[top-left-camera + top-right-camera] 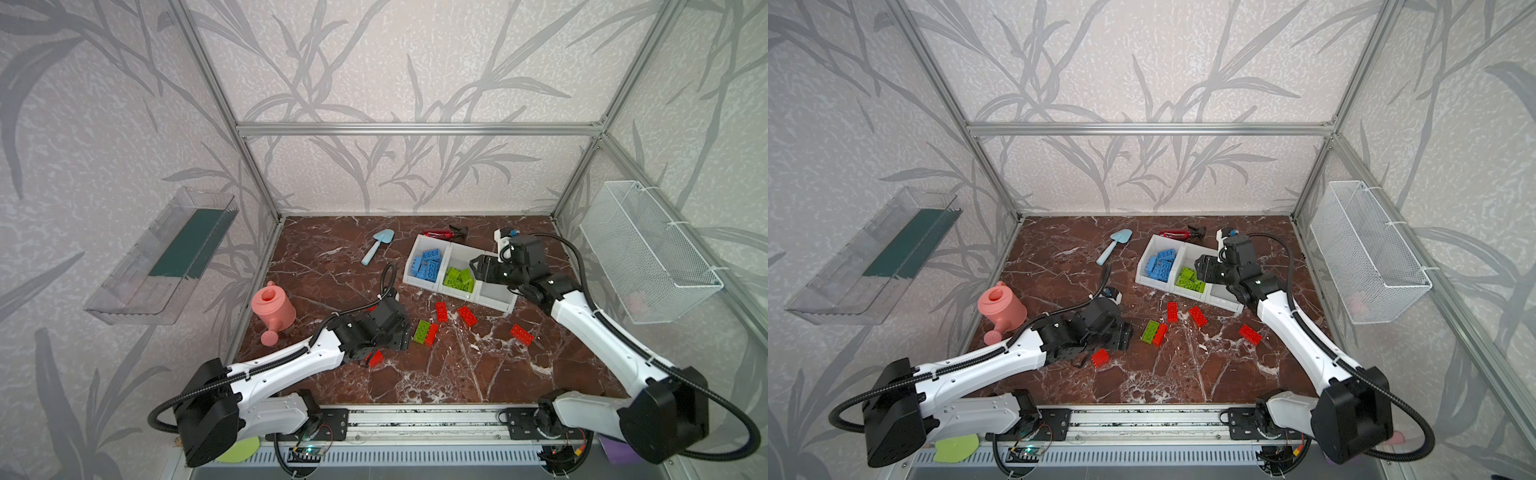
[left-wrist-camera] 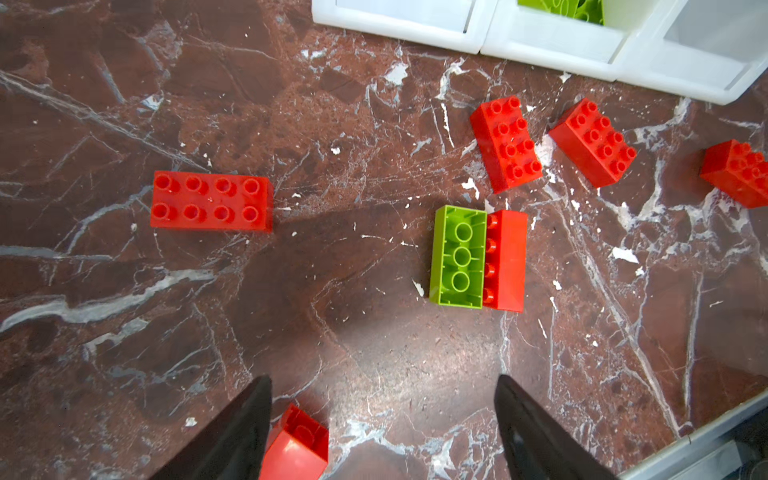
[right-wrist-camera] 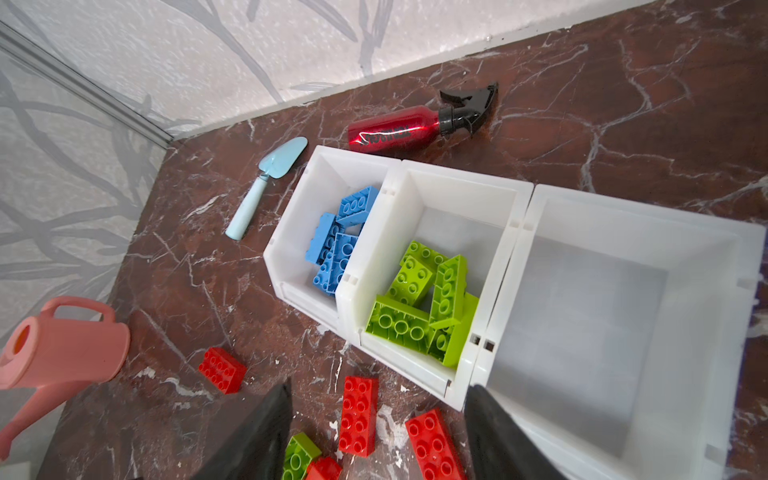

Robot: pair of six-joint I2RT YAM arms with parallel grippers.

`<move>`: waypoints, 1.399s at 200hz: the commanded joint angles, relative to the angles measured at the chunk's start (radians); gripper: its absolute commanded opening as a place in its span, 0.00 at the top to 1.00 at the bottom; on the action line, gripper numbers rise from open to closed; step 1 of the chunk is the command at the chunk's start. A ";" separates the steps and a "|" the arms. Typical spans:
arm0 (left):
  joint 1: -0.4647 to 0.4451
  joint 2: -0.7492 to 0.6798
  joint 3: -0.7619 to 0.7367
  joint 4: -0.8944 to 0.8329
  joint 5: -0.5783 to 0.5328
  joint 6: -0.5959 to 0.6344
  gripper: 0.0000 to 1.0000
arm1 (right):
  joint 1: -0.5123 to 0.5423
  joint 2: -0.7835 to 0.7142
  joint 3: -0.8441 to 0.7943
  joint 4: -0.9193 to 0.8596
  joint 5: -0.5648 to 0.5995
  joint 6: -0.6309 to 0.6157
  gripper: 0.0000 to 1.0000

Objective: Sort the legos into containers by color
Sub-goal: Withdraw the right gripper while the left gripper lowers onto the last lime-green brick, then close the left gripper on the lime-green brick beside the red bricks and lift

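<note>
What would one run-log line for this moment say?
left gripper: open, over table | right gripper: open, near bins | third bin: empty | red bricks: on table | green brick: one on table

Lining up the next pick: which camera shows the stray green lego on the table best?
The left wrist view: the green lego lies whole, hollow side showing, against a red lego. Both top views show it small; the right wrist view cuts it off at the frame edge.

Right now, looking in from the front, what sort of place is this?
Probably a robot test booth, not a home: an aluminium frame holds wallpapered panels, a left arm and a right arm sit on a front rail, and toy bricks lie on a marble-look tabletop.
</note>
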 commanded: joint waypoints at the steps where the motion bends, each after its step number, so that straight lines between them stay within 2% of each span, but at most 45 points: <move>1: -0.003 0.038 0.028 -0.045 0.015 0.032 0.16 | 0.009 -0.105 -0.108 -0.001 -0.040 0.011 0.33; 43: -0.006 0.172 0.081 0.017 0.043 0.064 0.13 | 0.018 -0.356 -0.411 0.117 -0.069 0.063 0.33; 72: -0.008 0.292 0.121 0.060 0.061 0.073 0.13 | 0.018 -0.425 -0.513 0.134 -0.060 0.071 0.33; 119: -0.012 0.446 0.188 0.085 0.076 0.069 0.13 | 0.018 -0.388 -0.545 0.155 -0.073 0.066 0.33; 173: -0.052 0.520 0.247 0.081 0.074 0.062 0.14 | 0.018 -0.325 -0.561 0.206 -0.081 0.051 0.33; 223: -0.059 0.584 0.294 0.081 0.040 0.048 0.14 | 0.018 -0.330 -0.562 0.203 -0.079 0.039 0.32; 247: -0.059 0.604 0.323 0.074 0.018 0.046 0.18 | 0.018 -0.336 -0.565 0.198 -0.076 0.036 0.32; 280: -0.058 0.642 0.370 0.046 0.000 0.059 0.30 | 0.019 -0.337 -0.568 0.201 -0.071 0.027 0.31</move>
